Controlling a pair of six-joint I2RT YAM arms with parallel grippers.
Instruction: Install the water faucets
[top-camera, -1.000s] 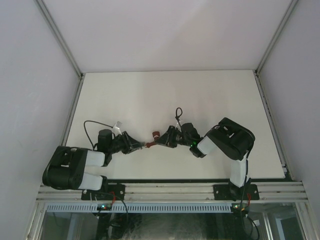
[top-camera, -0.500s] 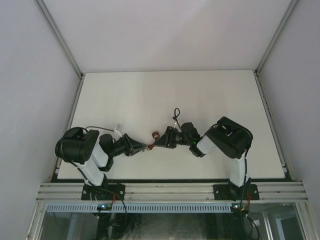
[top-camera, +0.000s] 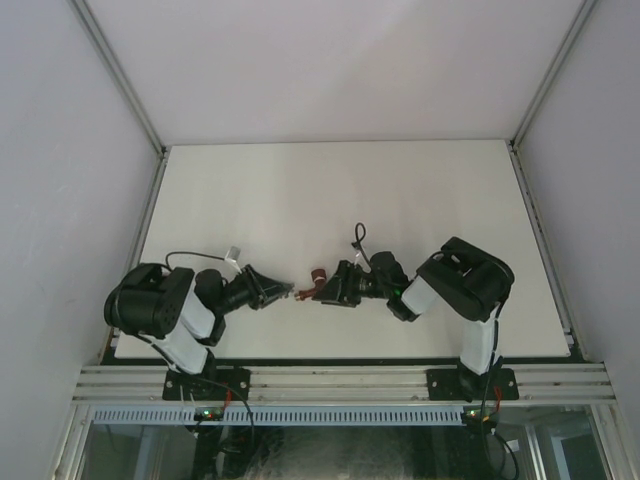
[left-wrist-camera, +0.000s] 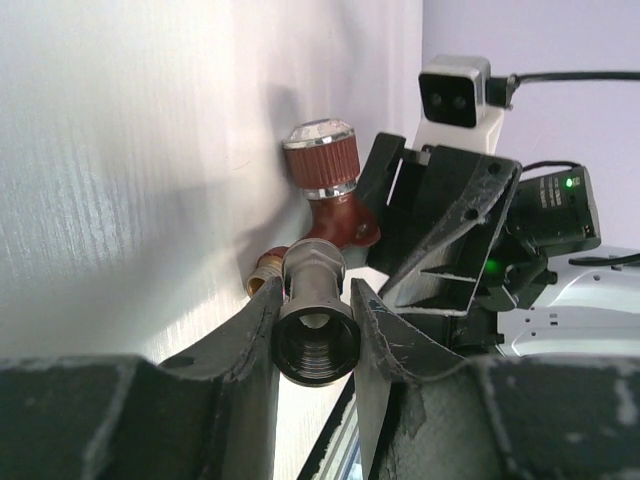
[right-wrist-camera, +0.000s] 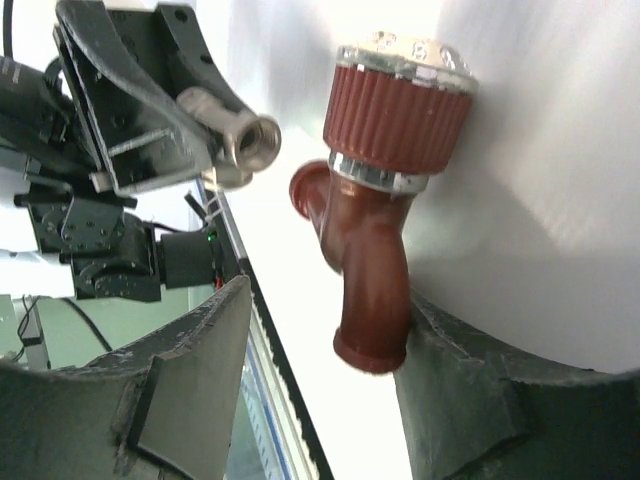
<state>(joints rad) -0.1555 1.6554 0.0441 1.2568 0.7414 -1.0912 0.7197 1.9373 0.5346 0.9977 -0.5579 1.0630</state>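
Fitting (left-wrist-camera: 315, 325) of grey metal sits clamped between the left fingers (left-wrist-camera: 255, 335). The red-brown tap body (right-wrist-camera: 372, 265) lies between the parted right fingers (right-wrist-camera: 190, 385), its knob against the white worktop (top-camera: 300, 190), near the fitting.

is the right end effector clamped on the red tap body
No, its wrist view shows the right end effector open, a gap between the red tap body and one finger.
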